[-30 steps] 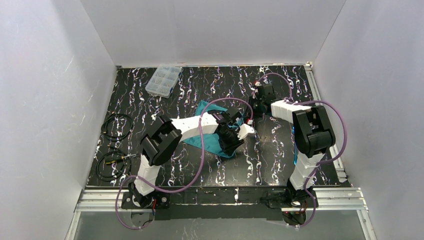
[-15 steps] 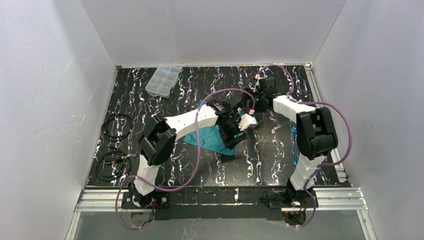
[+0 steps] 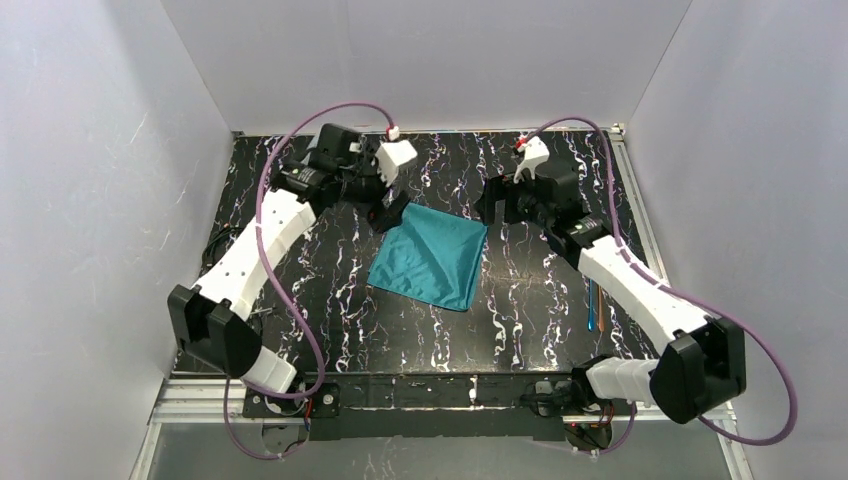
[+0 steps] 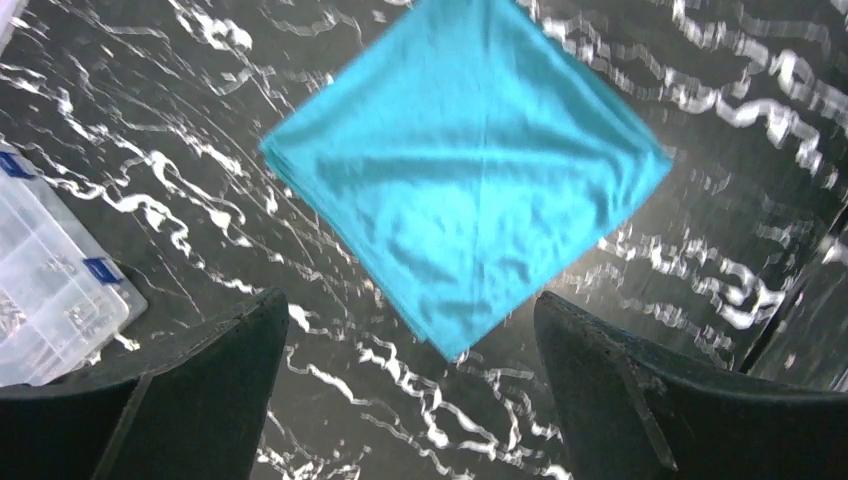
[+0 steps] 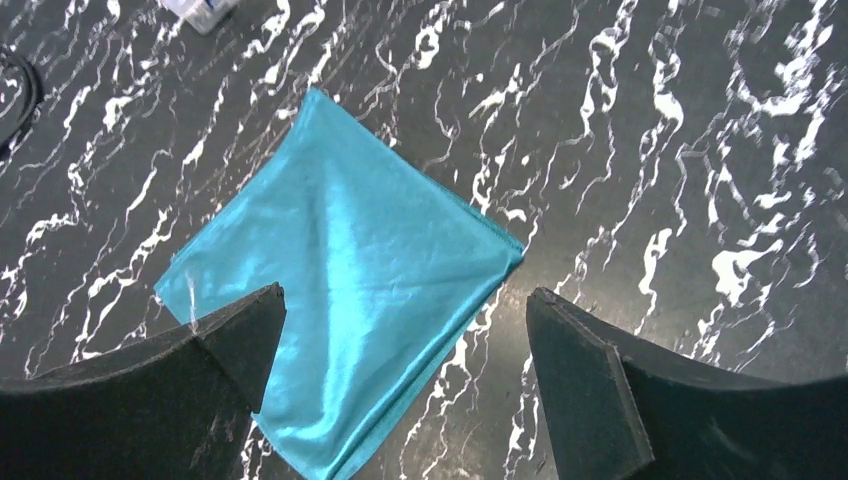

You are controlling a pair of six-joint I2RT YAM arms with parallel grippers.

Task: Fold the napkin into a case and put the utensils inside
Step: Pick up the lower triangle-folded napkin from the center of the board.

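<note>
Our left pincer (image 3: 392, 208) hangs spread wide and empty over the far-left corner of the napkin (image 3: 430, 258). Our right pincer (image 3: 497, 208), equally spread and empty, hovers just off its far-right corner. It lies flat on the tabletop (image 3: 520, 330), a folded square on the near side of both. The utensils (image 3: 591, 305) lie well right, beside the right arm. We judge the left pincer nearer.

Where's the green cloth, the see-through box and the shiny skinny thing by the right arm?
napkin (image 3: 430, 258), top view, middle of the cloth.
clear plastic box (image 4: 50, 300), left wrist view, on its lid.
utensils (image 3: 591, 305), top view, midway along the thin piece.
</note>
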